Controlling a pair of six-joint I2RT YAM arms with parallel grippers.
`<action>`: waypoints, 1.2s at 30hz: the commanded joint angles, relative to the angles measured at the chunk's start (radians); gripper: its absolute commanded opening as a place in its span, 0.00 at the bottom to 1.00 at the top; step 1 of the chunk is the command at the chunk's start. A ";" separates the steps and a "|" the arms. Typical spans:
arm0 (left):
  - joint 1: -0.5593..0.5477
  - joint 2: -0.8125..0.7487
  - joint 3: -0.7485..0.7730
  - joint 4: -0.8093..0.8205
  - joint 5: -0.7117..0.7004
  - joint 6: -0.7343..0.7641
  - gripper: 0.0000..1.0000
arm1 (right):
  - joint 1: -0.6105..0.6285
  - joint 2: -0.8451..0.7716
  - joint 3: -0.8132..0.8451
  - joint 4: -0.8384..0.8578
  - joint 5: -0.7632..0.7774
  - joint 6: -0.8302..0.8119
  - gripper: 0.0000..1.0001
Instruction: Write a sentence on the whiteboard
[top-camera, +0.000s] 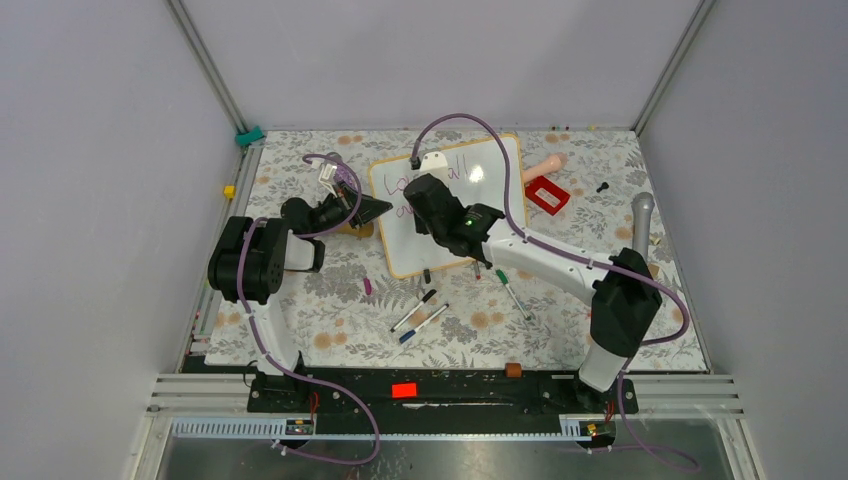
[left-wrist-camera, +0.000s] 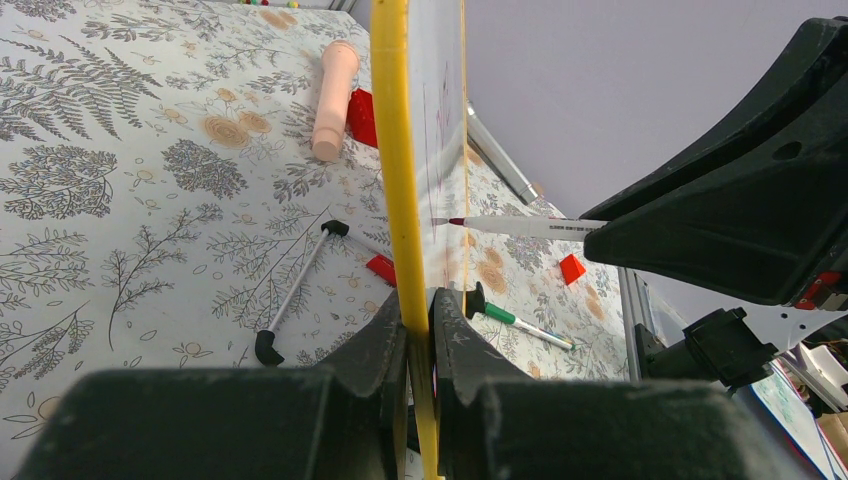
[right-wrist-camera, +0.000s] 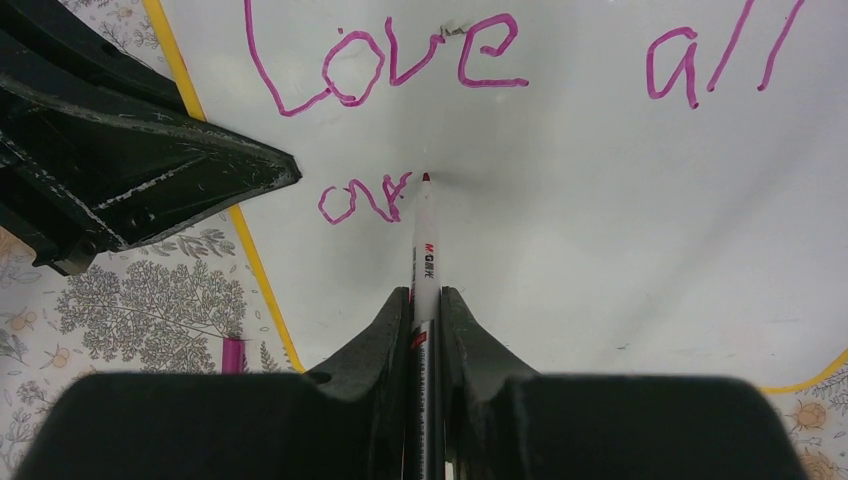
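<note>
The whiteboard (top-camera: 495, 195) lies tilted on the floral table, its yellow-orange frame (left-wrist-camera: 392, 150) seen edge-on in the left wrist view. My left gripper (left-wrist-camera: 420, 300) is shut on that frame at the board's left edge (top-camera: 375, 208). My right gripper (right-wrist-camera: 426, 295) is shut on a white marker (right-wrist-camera: 424, 250), over the board's left half (top-camera: 425, 195). The marker's tip (right-wrist-camera: 425, 178) touches the board (right-wrist-camera: 600, 200). The sentence (right-wrist-camera: 390, 60) reads "Love all" in pink, with the first letters of a second line (right-wrist-camera: 365, 200) just left of the tip.
Two loose markers (top-camera: 420, 310) and a green-capped one (top-camera: 512, 293) lie in front of the board, with a pink cap (top-camera: 367, 286) to their left. A red block (top-camera: 546, 194) and a beige cylinder (top-camera: 545, 165) sit right of it. A grey cylinder (top-camera: 640, 225) lies far right.
</note>
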 joint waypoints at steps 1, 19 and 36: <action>-0.012 0.021 -0.035 0.009 0.029 0.181 0.00 | -0.010 0.016 0.060 -0.018 -0.003 -0.003 0.00; -0.012 0.022 -0.036 0.008 0.029 0.184 0.00 | -0.010 -0.036 0.010 0.000 -0.005 -0.005 0.00; -0.011 0.020 -0.037 0.008 0.028 0.188 0.00 | -0.033 -0.084 -0.046 0.020 -0.015 -0.006 0.00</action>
